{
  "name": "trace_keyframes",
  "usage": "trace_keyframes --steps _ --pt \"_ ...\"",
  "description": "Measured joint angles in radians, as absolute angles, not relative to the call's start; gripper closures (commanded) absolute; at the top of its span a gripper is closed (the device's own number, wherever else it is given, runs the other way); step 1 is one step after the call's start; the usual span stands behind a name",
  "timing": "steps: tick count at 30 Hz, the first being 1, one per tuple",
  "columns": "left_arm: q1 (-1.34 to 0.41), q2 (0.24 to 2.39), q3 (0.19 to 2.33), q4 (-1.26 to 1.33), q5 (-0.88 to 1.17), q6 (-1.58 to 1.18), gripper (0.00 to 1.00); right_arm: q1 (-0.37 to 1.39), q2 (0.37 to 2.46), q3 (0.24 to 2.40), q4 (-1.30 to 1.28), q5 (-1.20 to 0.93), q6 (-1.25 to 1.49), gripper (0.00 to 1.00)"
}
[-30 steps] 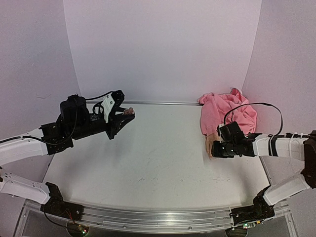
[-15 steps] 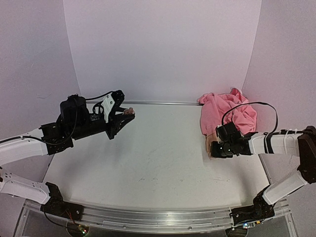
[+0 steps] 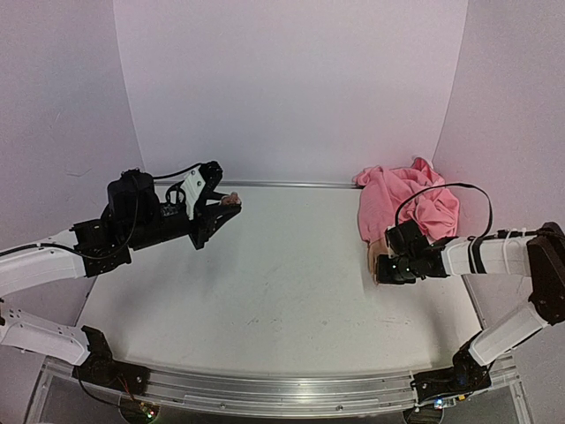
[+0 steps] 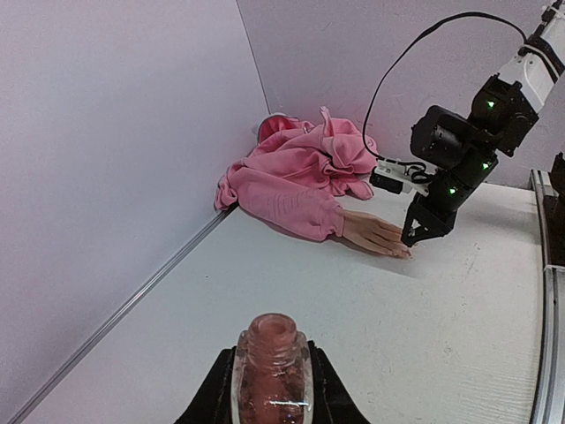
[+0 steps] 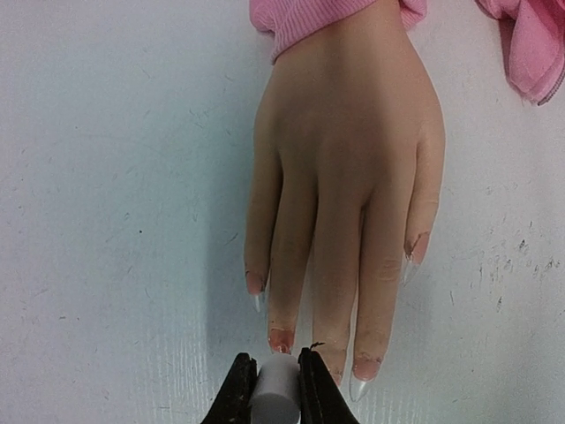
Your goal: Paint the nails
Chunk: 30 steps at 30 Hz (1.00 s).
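A flesh-coloured mannequin hand (image 5: 349, 177) lies flat, fingers toward my right gripper, its wrist in a pink sleeve (image 5: 318, 18). Its nails (image 5: 281, 339) are pale, some smeared pink. My right gripper (image 5: 276, 389) is shut on a white cap (image 5: 276, 397) just over the tips of the two middle fingers. The hand also shows in the top view (image 3: 377, 256) under my right gripper (image 3: 386, 272). My left gripper (image 4: 271, 389) is shut on an open pinkish polish bottle (image 4: 271, 367), held above the table at the far left (image 3: 231, 200).
A bunched pink garment (image 3: 406, 201) lies in the back right corner against the walls. A metal rail (image 3: 291, 185) runs along the back edge of the white table (image 3: 265, 291). The right arm's black cable (image 3: 441, 190) loops over the garment.
My right gripper has drifted slightly left and back, closer over the fingertips. The left arm with the bottle has not moved.
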<state>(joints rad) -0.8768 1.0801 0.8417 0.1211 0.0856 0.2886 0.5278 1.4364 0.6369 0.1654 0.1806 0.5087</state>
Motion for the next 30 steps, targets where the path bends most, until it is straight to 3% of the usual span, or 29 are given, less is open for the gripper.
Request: trace_keyframes --steps 12,22,30 --pt "-0.877 1.080 0.842 0.121 0.086 0.288 1.00 0.528 1.411 0.636 0.143 0.134 0.505 1.00" --pt "-0.877 1.071 0.842 0.121 0.113 0.287 1.00 0.528 1.147 0.646 0.117 0.093 0.519 1.00" --pt "-0.877 1.057 0.852 0.109 0.182 0.231 1.00 0.528 1.061 0.648 0.226 -0.046 0.559 1.00"
